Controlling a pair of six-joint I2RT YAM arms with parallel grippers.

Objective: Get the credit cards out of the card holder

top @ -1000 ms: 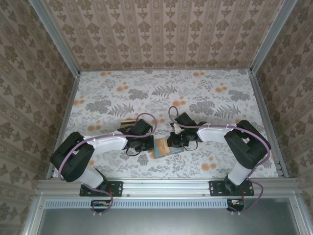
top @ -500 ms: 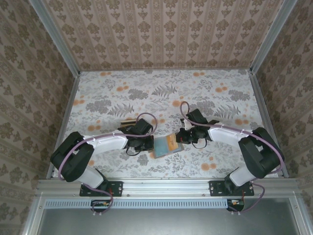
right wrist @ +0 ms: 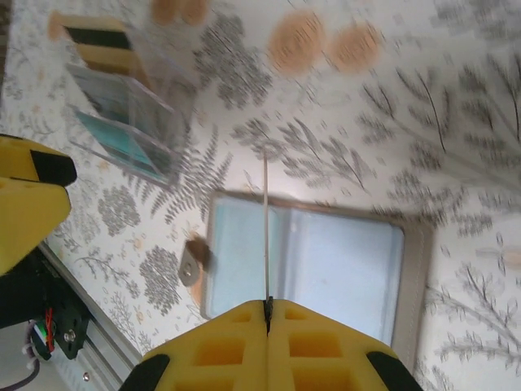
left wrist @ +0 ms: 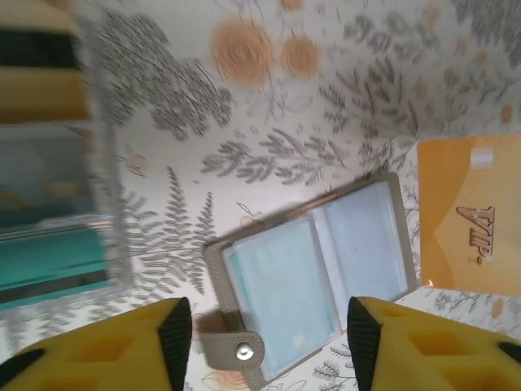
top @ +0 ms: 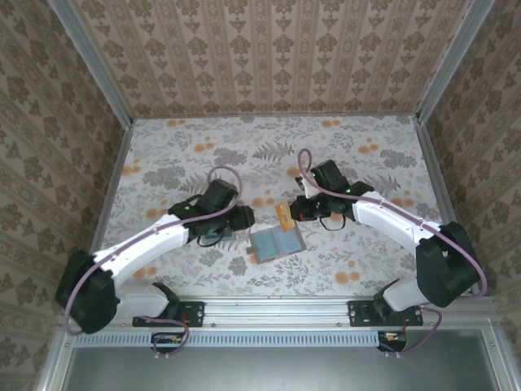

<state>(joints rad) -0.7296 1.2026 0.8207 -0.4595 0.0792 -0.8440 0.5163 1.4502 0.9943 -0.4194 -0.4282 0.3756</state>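
Observation:
The card holder lies open and flat on the floral table, blue-grey lining up, its snap strap at one corner. A tan-orange credit card marked VIP hangs just beyond the holder's far edge. My right gripper is shut on it. In the right wrist view the card shows edge-on as a thin line rising from the closed fingertips above the holder. My left gripper hovers open over the holder, holding nothing.
A clear plastic tray with teal and tan contents stands left of the holder, near my left gripper; it also shows in the right wrist view. Patterned walls enclose the table on three sides.
The right gripper drew the orange card out of the holder and carried it back to the right. The left gripper let go of the holder, opened and rose above it.

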